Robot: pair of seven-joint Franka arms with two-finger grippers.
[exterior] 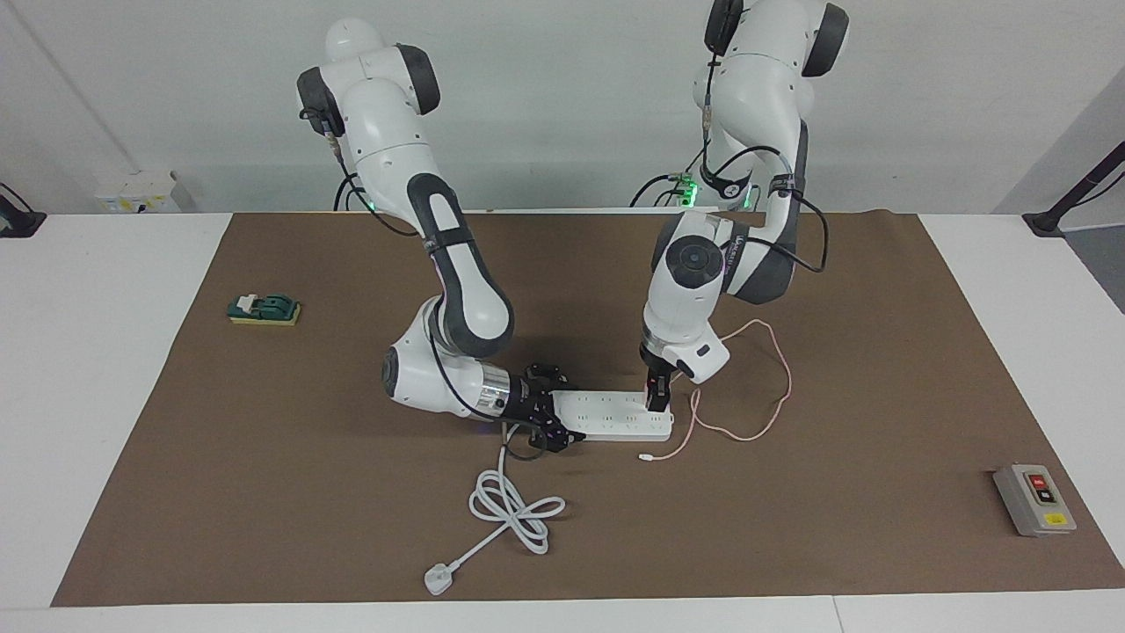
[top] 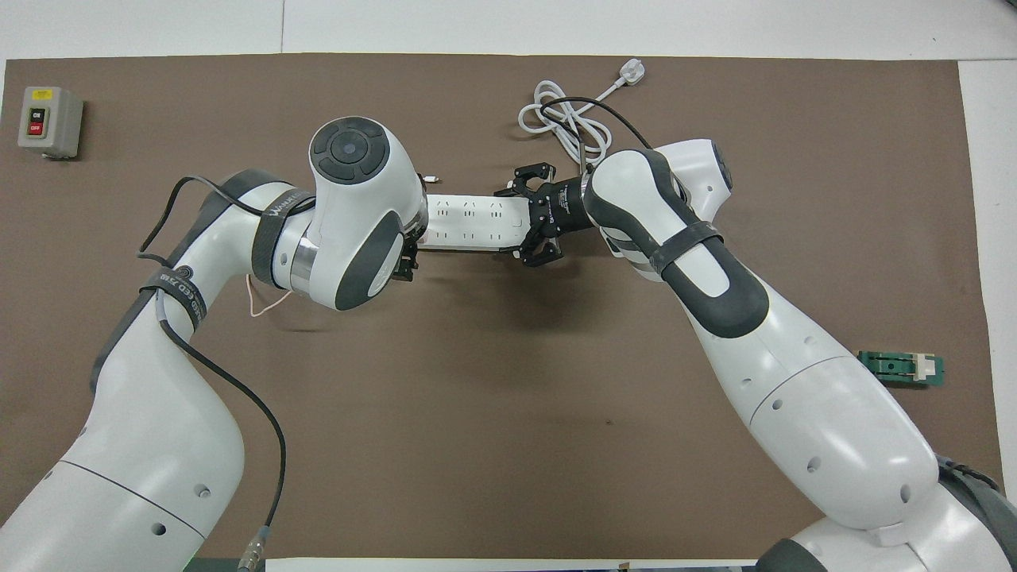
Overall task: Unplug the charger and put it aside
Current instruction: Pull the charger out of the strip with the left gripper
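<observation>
Two claws are working on one power strip (exterior: 615, 416), and that is where we see most of the risk. Our right claw (exterior: 555, 413) lies low over the table (exterior: 264, 492) with its fingers spread across the cord end of the strip, one on each long side, seemingly bracing it; whether they actually press on the casing we cannot tell. Our left claw (exterior: 658, 402) points straight down at the strip's other end, where the charger (exterior: 661, 405) sits in the last socket. The claw hides most of the charger, so we cannot say whether the fingers are closed on it or only around it. Its thin pink cable (exterior: 765, 387) loops away over the table toward the left arm's end, the small connector lying loose beside the strip. If the left claw pulls up while the brace is slack, we expect the whole strip to lift or tilt with the plug instead of letting go. A pull that is off the vertical could jam the prongs in the socket or make the small cube slip out of the fingers. The cable runs close under the left wrist, so it could snag and drag as we carry the charger aside. The coiled white cord (exterior: 514, 508) near the right claw could also be tugged if the strip shifts.
</observation>
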